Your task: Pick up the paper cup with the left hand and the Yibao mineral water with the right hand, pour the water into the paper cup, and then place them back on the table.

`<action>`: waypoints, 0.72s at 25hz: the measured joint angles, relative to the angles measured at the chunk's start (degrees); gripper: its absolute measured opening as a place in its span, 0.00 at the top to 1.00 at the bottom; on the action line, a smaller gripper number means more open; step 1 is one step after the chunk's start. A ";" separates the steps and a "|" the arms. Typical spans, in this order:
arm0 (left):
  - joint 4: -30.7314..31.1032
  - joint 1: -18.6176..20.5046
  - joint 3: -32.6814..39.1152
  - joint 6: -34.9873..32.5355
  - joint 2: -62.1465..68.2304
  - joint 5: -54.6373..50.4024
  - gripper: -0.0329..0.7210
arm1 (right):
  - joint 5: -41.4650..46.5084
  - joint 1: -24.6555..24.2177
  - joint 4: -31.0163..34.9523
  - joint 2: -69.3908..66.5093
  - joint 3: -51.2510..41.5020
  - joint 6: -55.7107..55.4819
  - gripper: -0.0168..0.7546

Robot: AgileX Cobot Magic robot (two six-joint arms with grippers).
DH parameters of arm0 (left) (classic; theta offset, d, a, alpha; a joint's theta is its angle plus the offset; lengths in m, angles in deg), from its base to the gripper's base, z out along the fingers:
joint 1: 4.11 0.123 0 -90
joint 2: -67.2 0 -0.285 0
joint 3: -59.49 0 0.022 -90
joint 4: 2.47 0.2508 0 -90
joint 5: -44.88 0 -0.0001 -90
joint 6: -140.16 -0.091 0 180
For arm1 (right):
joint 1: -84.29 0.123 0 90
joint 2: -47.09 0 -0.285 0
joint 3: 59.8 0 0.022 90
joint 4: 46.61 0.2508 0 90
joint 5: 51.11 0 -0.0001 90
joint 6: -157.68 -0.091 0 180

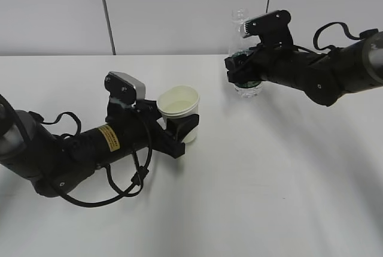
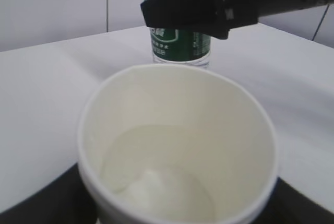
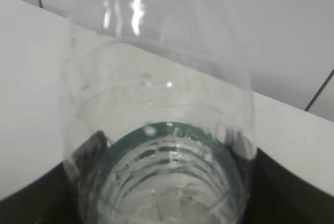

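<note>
The paper cup (image 1: 178,102) is upright in my left gripper (image 1: 182,127), which is shut on its lower wall; the arm bears a yellow sticker. In the left wrist view the cup (image 2: 177,130) fills the frame and has some clear water at its bottom. My right gripper (image 1: 244,76) is shut on the Yibao mineral water bottle (image 1: 246,87) at its green label band, right of and behind the cup. The bottle is upright, its open neck above the gripper. It also shows in the left wrist view (image 2: 180,46) and fills the right wrist view (image 3: 156,93). I cannot tell whether cup or bottle touches the table.
The white table (image 1: 269,197) spreads wide in front and to the right. A pale wall with a dark seam (image 1: 106,11) stands behind. A black cable loop (image 1: 128,185) hangs under the left arm.
</note>
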 joint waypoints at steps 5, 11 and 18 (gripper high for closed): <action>-1.48 2.18 0.00 -0.29 0.00 0.00 0.37 | 0.00 0.00 0.14 0.00 0.00 -3.44 0.34; -1.89 5.87 0.00 -0.42 0.00 -0.11 0.37 | 0.00 0.00 0.24 0.00 0.00 -4.33 0.34; -1.63 8.76 0.00 -0.50 0.00 -3.54 0.37 | 0.00 0.00 0.18 0.00 0.00 -5.51 0.34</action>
